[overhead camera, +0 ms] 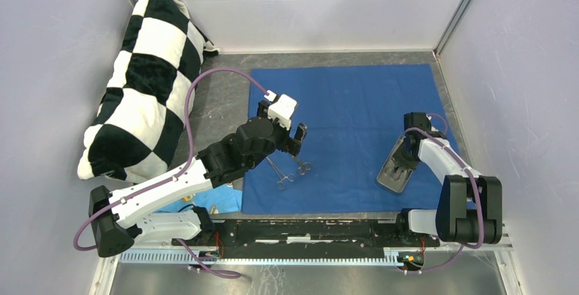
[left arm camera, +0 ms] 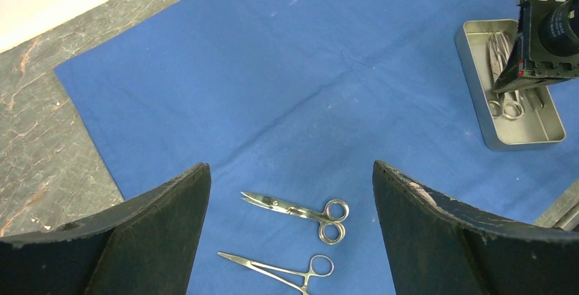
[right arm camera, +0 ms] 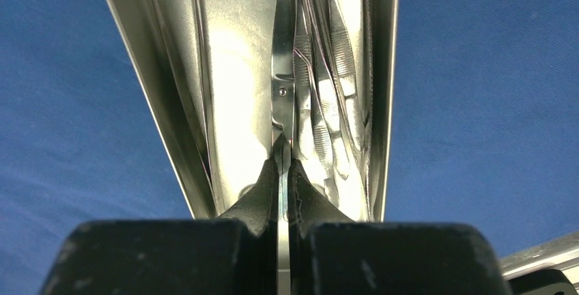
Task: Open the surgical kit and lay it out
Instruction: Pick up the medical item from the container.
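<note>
Blue cloth wrap (overhead camera: 355, 124) lay unfolded and flat on the table (overhead camera: 225, 110) in your top external view. The steel tray (overhead camera: 389, 186) sat on its right part, and a pair of scissors (overhead camera: 302, 166) and a ring-handled clamp (overhead camera: 281, 176) lay side by side near its left front edge; the checkered pillow (overhead camera: 143, 83) leaned well apart at far left. Your left gripper (overhead camera: 295, 141) hovered well above those two instruments, while your right gripper (overhead camera: 401, 165) reached down into the tray. In your left wrist view the left claw stood released, fingers wide and holding nothing, with scissors and clamp lying apart from each other on the cloth below the gap; at upper right the tray held further instruments under the right gripper. In your right wrist view the right claw was clenched on the thin edge of a pivoted instrument (right arm camera: 282, 97), which ran along the tray floor beside several tweezer-like pieces (right arm camera: 334, 110) crowded toward one wall. You could judge these instruments light, stiff and slippery, being polished steel, and too thin to get under where they lay flat. A hold across the shank near the pivot would probably have served you best, since a pinch far out on the blade might have let the piece swing or slip. The tray looked light enough to shift on the soft cloth.
</note>
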You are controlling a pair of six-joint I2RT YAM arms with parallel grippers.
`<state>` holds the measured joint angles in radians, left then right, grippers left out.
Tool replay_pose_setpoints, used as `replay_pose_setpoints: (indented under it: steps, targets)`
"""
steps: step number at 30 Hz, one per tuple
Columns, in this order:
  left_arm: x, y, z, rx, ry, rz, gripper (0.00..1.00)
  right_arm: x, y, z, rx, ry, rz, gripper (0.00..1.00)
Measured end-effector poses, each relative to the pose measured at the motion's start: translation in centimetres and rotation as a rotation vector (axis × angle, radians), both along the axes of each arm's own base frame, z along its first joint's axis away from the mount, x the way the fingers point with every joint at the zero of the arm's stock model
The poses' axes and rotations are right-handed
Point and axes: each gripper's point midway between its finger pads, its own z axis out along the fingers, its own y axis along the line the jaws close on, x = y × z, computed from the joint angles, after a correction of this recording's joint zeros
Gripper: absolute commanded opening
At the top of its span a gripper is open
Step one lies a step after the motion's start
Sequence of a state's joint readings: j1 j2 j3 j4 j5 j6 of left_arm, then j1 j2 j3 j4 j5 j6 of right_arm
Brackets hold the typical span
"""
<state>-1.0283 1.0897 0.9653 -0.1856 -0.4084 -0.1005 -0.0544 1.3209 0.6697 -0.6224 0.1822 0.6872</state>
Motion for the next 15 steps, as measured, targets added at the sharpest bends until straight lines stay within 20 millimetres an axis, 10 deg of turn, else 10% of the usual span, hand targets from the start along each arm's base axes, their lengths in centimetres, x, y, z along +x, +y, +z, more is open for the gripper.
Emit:
replay_pose_setpoints:
  steps: [15]
  targets:
    - [0.0, 0.0, 0.0, 0.000, 0.000, 0.000, 0.94, 0.2, -0.2, 1.9, -0.040, -0.120, 0.114, 0.00]
